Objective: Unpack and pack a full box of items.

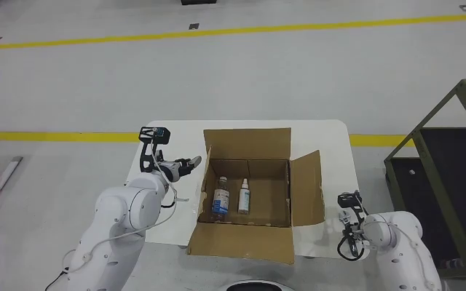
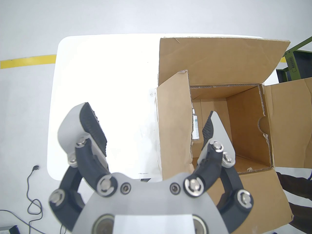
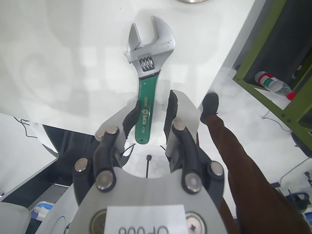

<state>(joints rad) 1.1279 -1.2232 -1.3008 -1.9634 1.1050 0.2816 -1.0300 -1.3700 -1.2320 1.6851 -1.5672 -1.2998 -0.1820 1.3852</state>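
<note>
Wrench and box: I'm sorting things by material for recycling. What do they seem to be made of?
The wrench has a head that looks like bare steel, satin grey with bright glints. Its handle has a glossy green coat, probably a plastic or rubber dip. The box is plain brown corrugated cardboard, matte, with fluting visible along its cut edges.

The top view looks steeply down from above the arms, with the whole table (image 1: 175, 136) and the open box (image 1: 247, 142) mid-frame and floor beyond. The left wrist view sits close behind the left gripper (image 2: 148, 109), facing that same table and into the box. The right wrist view, hard behind the right gripper (image 3: 154, 98), shares the green rack (image 1: 437, 174) with the top view, where it stands at the right edge
</note>
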